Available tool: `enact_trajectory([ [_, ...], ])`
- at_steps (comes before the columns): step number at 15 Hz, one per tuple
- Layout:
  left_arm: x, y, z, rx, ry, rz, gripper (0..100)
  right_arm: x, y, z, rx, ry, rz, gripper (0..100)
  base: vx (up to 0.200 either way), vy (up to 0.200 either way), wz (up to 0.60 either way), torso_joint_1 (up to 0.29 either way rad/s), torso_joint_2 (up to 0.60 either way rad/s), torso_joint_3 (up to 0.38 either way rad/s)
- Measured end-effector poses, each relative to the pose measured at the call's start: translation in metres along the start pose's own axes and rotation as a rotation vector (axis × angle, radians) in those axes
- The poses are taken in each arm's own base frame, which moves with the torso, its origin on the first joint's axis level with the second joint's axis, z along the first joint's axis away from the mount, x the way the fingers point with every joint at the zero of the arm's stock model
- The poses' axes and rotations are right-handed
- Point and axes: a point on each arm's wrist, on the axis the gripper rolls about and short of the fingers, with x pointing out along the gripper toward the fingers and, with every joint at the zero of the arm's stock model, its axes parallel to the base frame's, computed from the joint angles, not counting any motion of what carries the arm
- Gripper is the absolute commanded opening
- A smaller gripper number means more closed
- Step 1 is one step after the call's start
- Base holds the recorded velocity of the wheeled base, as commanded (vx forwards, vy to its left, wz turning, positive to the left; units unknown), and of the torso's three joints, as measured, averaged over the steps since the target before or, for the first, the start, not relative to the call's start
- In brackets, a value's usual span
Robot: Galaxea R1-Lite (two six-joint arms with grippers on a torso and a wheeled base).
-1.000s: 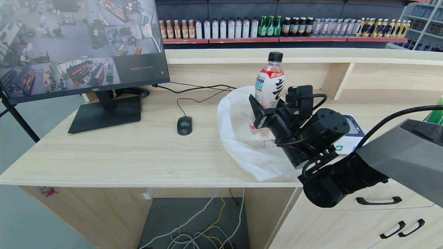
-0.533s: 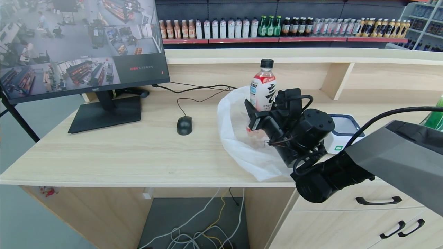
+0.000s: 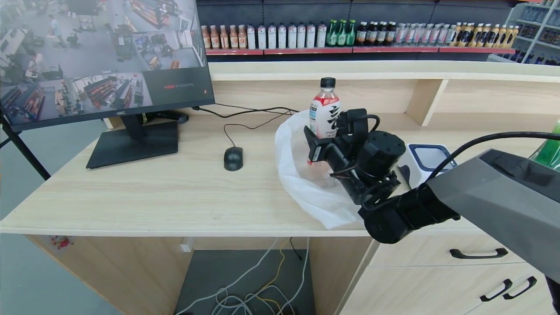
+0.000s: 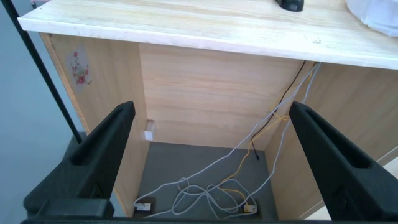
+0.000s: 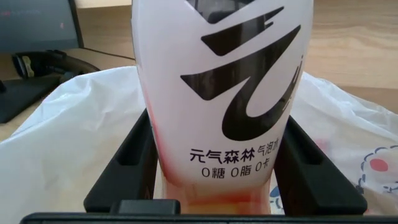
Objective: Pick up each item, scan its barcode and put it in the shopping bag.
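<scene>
The left gripper [image 4: 211, 111] hangs in front of the counter's edge, jaws wide apart. Over the white plastic shopping bag's open mouth, the right gripper [image 3: 323, 148] clamps 1 upright, black-capped, white-labelled clear plastic bottle [image 3: 323, 116]. A white, blue-rimmed scanner box [image 3: 426, 159] sits just beside the bag.

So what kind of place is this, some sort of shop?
Most likely the checkout counter of a small shop: shelves of bottled drinks line the back wall, a barcode scanner sits on the wooden counter, and a monitor shows security-camera feeds.
</scene>
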Motion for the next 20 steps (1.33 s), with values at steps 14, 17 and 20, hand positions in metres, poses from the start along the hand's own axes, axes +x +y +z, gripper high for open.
enact_trajectory([
  [14, 0.0, 0.0, 0.0, 0.001, 0.0, 0.0, 100, 0.009, -0.008, -0.023, -0.011, 0.054, -0.017, 0, 0.0, 0.0, 0.0, 0.0, 0.0, 0.0],
  [17, 0.0, 0.0, 0.0, 0.003, 0.0, 0.0, 100, 0.008, -0.005, -0.025, -0.011, 0.062, -0.013, 0, 0.0, 0.0, 0.0, 0.0, 0.0, 0.0],
  [20, 0.0, 0.0, 0.0, 0.002, 0.0, 0.0, 100, 0.006, -0.004, -0.028, -0.013, 0.077, -0.007, 0, 0.0, 0.0, 0.0, 0.0, 0.0, 0.0],
])
